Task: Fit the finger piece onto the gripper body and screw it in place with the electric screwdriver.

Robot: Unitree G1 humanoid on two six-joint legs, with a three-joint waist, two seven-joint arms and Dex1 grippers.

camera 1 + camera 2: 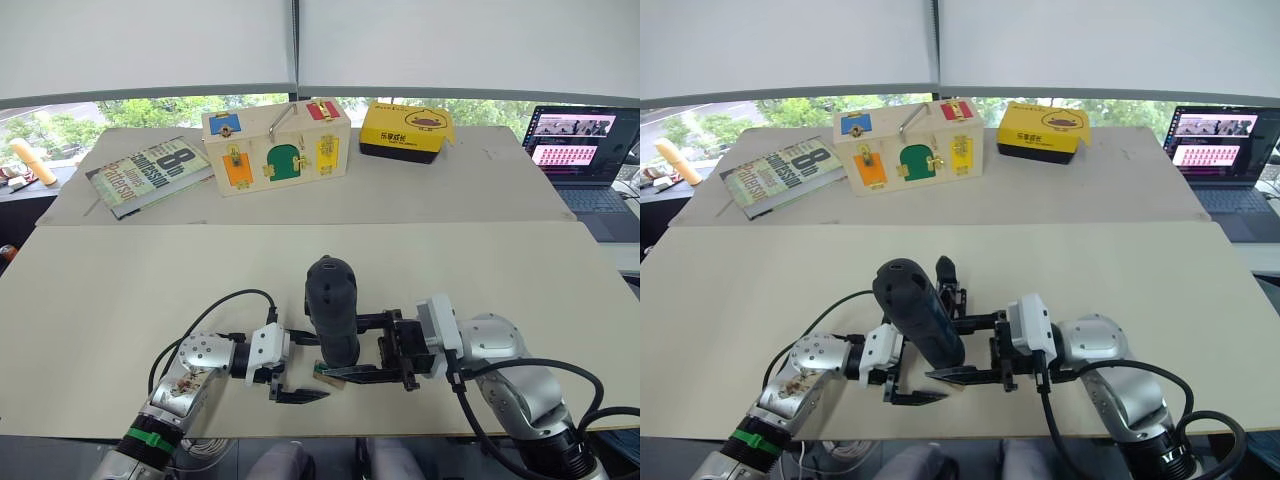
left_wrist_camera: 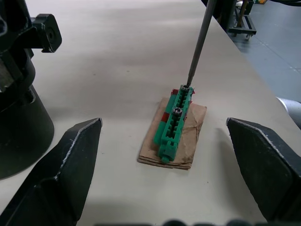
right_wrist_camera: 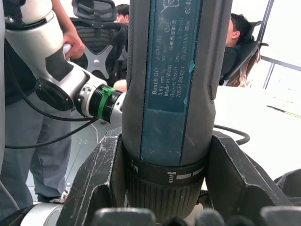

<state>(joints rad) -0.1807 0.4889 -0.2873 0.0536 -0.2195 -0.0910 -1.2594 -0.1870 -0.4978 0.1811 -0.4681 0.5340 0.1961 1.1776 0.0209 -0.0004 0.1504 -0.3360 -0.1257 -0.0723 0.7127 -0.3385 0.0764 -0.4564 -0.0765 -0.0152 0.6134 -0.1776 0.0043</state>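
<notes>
1. Left gripper [image 1: 290, 388]: fingers apart, empty, flanking the green screw holder [image 2: 174, 123] on the table [image 1: 150, 290].
2. Electric screwdriver [image 1: 333, 310]: clamped upright by the right gripper [image 1: 395, 352], bit seated on a screw. Risk: tilt, and the bit slips or drags the holder.
3. Gripper body [image 1: 948, 283]: just behind the screwdriver, liable to be nudged.

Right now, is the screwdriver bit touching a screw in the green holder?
Touching: the left wrist view shows the electric screwdriver bit's tip seated on the end screw in the green holder.
</notes>
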